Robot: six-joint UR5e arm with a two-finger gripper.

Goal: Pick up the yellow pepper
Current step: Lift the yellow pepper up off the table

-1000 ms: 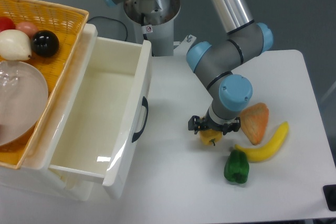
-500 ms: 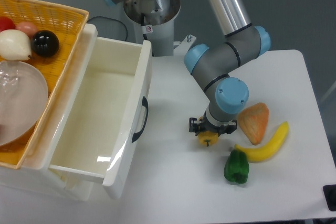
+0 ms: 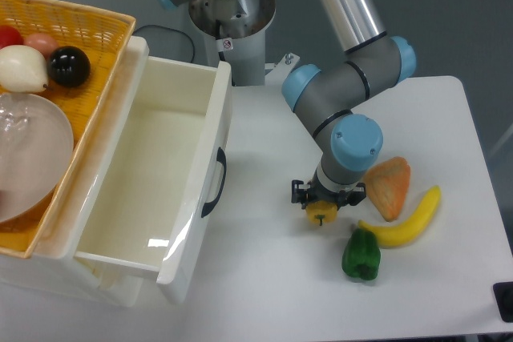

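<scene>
Yellow pepper (image 3: 322, 212) sits on the tabletop (image 3: 264, 278) just left of the banana (image 3: 405, 222), under the arm's gripper (image 3: 324, 198). Risk: glossy, lobed skin could squirt sideways toward the green pepper (image 3: 361, 255) if the fingers pinch off-centre. Fingers straddle the pepper closely (wrist hides contact); whether clenched on it, cannot tell.

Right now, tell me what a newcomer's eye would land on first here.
The grey and blue arm, bent down over the table's middle, its gripper at the yellow pepper, jaws either side of it. Just right lie a banana, a green pepper and an orange wedge. Left, a white drawer stands open beside a yellow basket.
</scene>
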